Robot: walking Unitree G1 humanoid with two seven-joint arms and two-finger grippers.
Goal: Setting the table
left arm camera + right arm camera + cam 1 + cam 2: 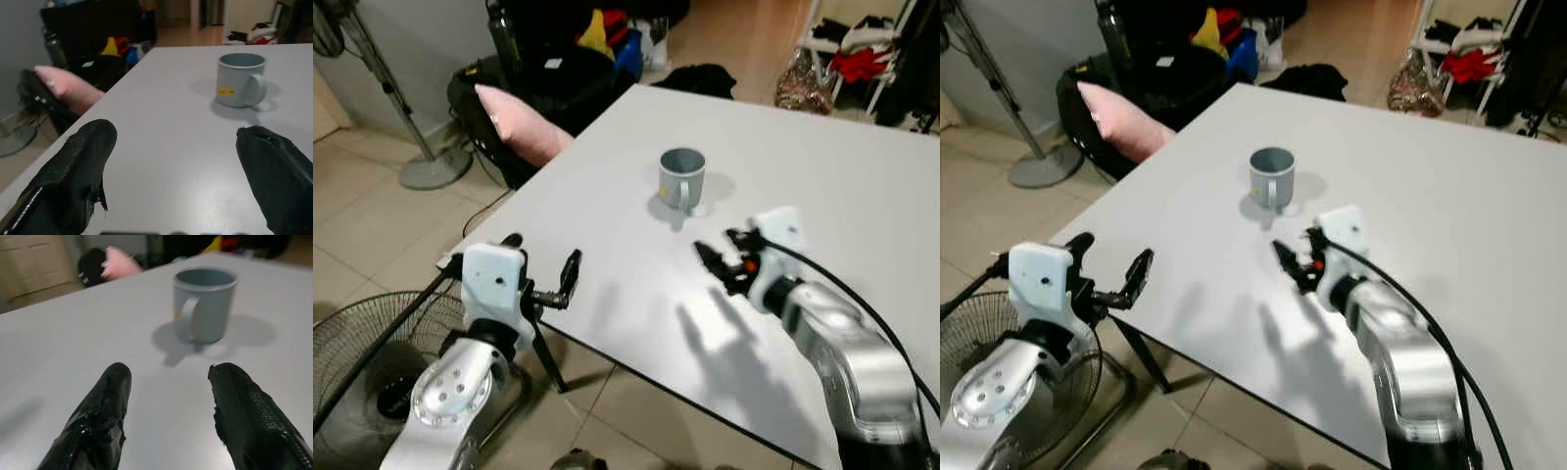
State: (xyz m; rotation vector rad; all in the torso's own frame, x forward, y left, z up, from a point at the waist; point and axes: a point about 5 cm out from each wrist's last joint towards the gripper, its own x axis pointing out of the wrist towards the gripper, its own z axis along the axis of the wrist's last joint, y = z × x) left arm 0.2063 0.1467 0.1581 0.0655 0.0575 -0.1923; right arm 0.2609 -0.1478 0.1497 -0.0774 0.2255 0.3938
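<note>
Right arm (847, 357) is nearest the camera, silver, reaching in over the table's near edge. Right gripper (724, 257) hangs some way above the table (862, 196), fingers apart, nothing between them, pointed at the mug. Left gripper (543, 264) sits at the table's left edge, fingers also spread wide and empty — it is level with the edge, partly out over the floor.

Mug (682, 178) stands upright on the table, near the middle, ahead of the right gripper and well apart from the left one. Grey-blue, small yellow label on the side, handle turned toward the robot. In the right wrist view the mug (201, 303) lines up roughly between the two fingers, handle facing them, with bare tabletop in the gap before it. Looks empty as far as the rim shows.

Handling, as a guess: stiff, likely ceramic or enamel, light to moderate weight, smooth glazed wall so it may slip in the black pads. Would chip or break if dropped or knocked over. Best hold is across the body with fingers on either side of the wall, below the rim, or pinching the handle loop — the handle is the closer option here but thin, and the mug could swing. The body grasp seems safer.

Beyond the table: pink cushion (519, 122) on a dark chair, fan (382, 392) on the tiled floor at the left.
</note>
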